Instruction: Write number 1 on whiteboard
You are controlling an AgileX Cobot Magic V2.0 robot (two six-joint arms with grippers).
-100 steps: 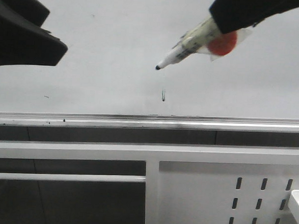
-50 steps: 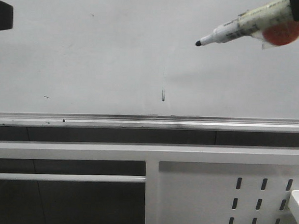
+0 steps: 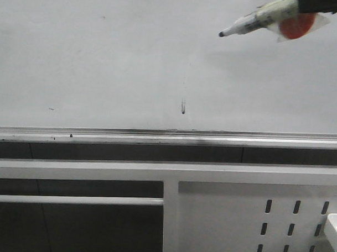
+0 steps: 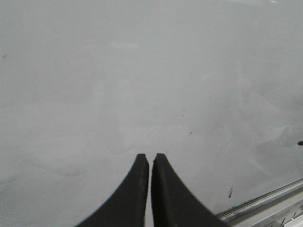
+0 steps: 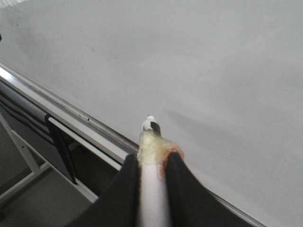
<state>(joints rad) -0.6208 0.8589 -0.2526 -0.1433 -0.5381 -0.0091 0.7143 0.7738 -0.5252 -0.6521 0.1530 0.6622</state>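
Matte black, smooth-surfaced left gripper [image 4: 147,161]: two slim curved fingers [image 4: 135,189] taper to blunt tips, widening toward the base, with no screws, cables or markings visible. The right gripper [image 5: 152,163] has the same plain black curved fingers [image 5: 182,189]; in the front view only a dark black edge of it [image 3: 323,4] shows.

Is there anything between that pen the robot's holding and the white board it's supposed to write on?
Nothing visible does. The marker pen in the right gripper points its tip at bare whiteboard; only a short faint stroke sits lower down.
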